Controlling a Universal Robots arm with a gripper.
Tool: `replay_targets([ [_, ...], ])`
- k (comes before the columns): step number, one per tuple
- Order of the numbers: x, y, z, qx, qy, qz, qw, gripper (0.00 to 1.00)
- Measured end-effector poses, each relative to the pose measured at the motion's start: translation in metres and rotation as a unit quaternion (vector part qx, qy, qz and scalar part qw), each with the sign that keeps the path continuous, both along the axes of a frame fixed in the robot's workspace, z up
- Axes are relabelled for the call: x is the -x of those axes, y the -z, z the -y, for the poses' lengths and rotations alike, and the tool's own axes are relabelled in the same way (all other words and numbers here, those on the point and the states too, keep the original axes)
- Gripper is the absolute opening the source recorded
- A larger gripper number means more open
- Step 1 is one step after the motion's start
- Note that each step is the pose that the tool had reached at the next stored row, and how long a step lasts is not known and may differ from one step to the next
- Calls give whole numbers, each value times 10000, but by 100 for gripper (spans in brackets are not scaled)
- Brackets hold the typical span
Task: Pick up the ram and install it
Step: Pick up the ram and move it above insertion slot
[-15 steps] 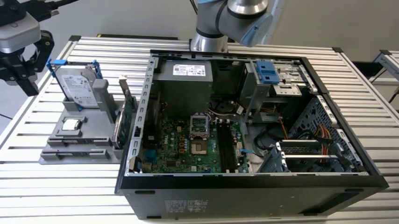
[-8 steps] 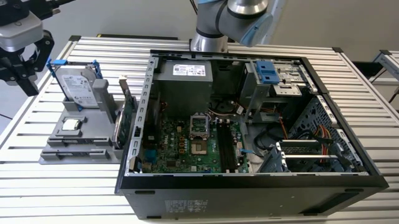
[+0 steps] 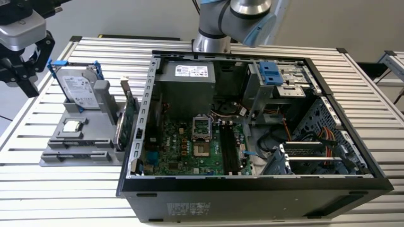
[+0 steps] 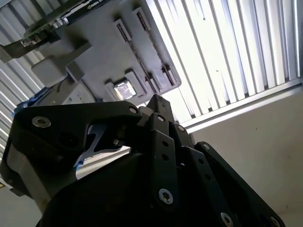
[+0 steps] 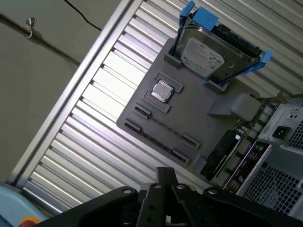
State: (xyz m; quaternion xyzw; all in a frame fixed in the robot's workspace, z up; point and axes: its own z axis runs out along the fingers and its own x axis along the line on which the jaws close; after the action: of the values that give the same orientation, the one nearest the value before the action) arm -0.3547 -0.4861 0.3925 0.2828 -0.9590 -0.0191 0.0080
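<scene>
My black gripper [image 3: 25, 87] hangs above the table's edge at the exterior view's left, beyond the grey parts holder [image 3: 57, 158]. In both wrist views its fingertips [image 5: 164, 172] [image 4: 158, 100] meet, shut, with nothing visible between them. The holder's long slots [image 5: 163, 126] lie below the gripper. A thin dark line runs along one slot, and I cannot tell whether it is the ram on edge. The open computer case [image 3: 252, 189] lies in the middle, its motherboard's long black memory slots [image 3: 229, 151] facing up.
On the holder stand a silver hard drive in a blue frame [image 3: 79, 87], a small square chip [image 3: 71, 126] and a green card on edge [image 3: 129, 120] against the case wall. The arm's base [image 3: 211, 42] rises behind the case. Ribbed aluminium tabletop [image 3: 63, 189] surrounds everything.
</scene>
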Motion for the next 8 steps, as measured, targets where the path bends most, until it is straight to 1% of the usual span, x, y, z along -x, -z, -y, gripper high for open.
replay_targets([
  [8, 0, 0, 0, 0, -217, 0, 9998, 0],
])
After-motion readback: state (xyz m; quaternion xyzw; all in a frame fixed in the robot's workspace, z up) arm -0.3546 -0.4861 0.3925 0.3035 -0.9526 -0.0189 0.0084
